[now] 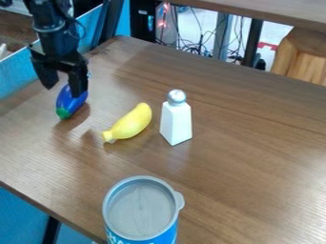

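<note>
The black gripper [62,89] hangs at the upper left over the table, its two fingers spread apart. Behind and just beside its right finger is a blue-purple eggplant-shaped toy [68,102] with a green end pointing toward the camera; whether they touch is unclear. To the right lies a yellow banana-shaped toy [130,123] on the wood. A white shaker with a silver top [176,121] stands upright right of the banana. Near the front stands a blue can with a grey lid [141,208].
The brown wooden table [255,157] has its left edge beside blue panels [16,71]. Cables and a second table [267,10] are beyond the far edge, with a wooden stool [304,57] at the upper right.
</note>
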`<state>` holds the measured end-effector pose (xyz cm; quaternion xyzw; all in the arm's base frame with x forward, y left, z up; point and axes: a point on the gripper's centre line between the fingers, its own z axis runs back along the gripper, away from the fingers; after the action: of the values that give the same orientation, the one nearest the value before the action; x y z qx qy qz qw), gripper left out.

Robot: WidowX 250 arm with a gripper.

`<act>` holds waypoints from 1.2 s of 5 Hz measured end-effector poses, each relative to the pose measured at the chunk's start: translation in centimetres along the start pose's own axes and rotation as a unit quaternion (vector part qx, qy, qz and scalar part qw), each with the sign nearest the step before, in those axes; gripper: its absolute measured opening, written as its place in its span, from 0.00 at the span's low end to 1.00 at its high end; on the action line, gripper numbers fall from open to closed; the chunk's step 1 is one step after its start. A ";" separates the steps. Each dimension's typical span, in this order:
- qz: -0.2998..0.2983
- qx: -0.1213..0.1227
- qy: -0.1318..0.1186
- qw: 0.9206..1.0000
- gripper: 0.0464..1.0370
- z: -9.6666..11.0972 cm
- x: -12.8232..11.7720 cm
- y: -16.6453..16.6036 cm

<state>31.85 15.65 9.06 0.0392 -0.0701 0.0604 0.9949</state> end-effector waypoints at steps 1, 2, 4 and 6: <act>0.002 0.001 0.023 1.000 0.96 -1.4 -0.4 0.1; 0.007 -0.005 0.043 0.999 0.96 -3.0 -0.8 0.0; 0.016 -0.002 0.035 0.999 0.73 -3.6 -0.4 0.1; 0.003 -0.042 -0.042 0.998 0.73 -0.3 -0.3 -1.8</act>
<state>31.77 13.89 8.60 -0.0006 -0.1143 0.0585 0.9917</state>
